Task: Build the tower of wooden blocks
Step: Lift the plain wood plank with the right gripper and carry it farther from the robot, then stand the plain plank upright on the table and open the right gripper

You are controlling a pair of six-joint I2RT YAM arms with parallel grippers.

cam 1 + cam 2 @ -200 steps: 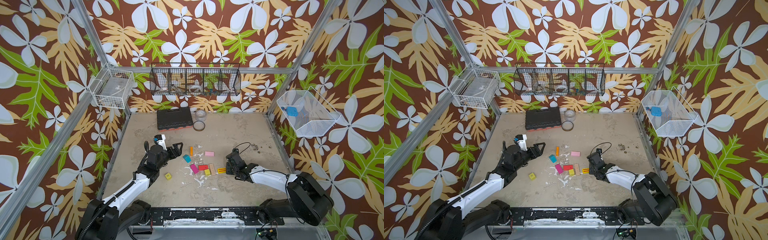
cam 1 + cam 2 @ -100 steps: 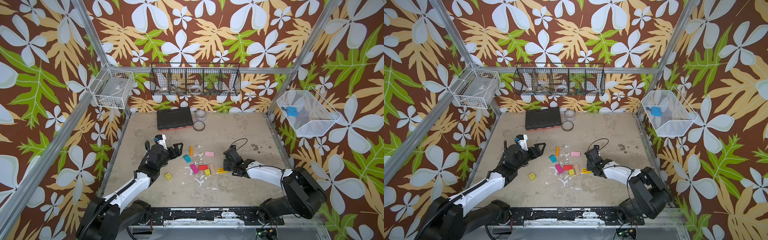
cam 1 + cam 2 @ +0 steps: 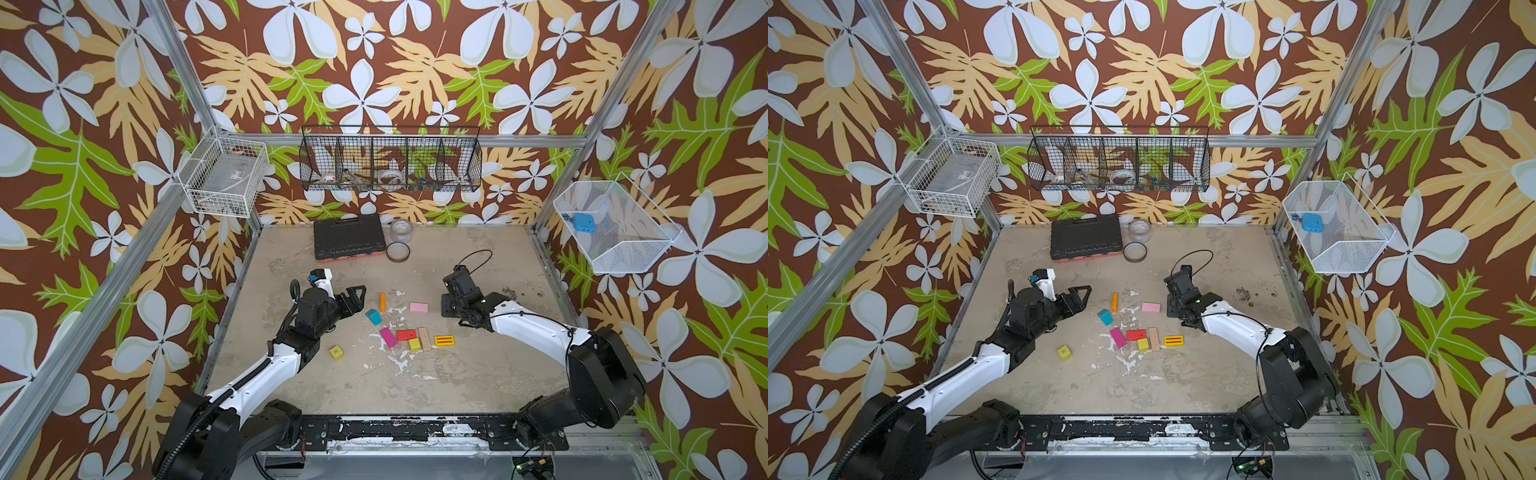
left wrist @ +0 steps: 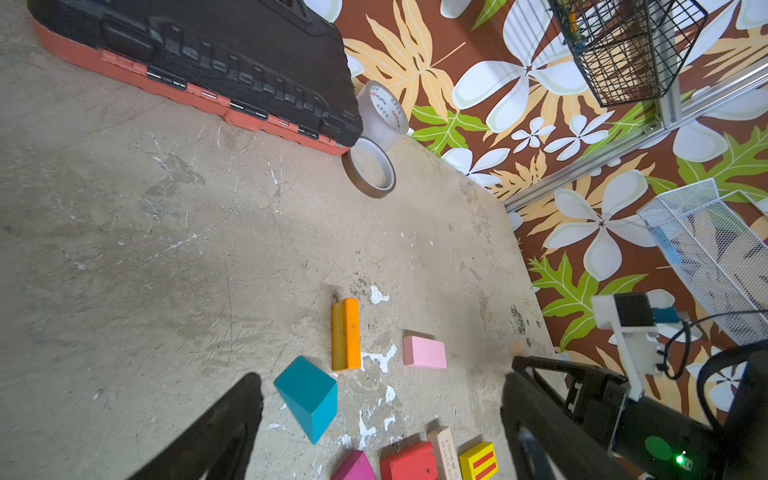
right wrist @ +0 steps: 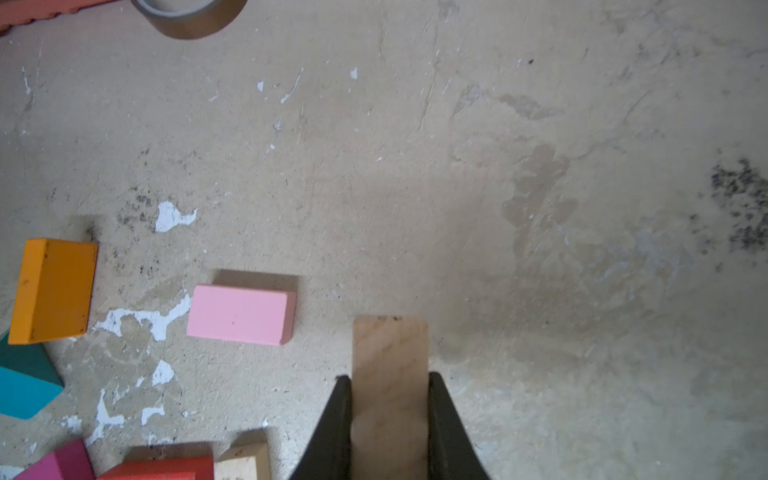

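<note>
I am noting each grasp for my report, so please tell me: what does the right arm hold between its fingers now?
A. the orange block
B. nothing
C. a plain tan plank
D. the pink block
C: in the right wrist view the fingers of the right gripper press on both sides of a plain tan plank, while the pink block lies free on the table.

left gripper (image 3: 360, 298): I had it raised, jaws wide apart | right gripper (image 5: 389, 378): I had it clamped on tan plank (image 5: 390, 345)
</note>
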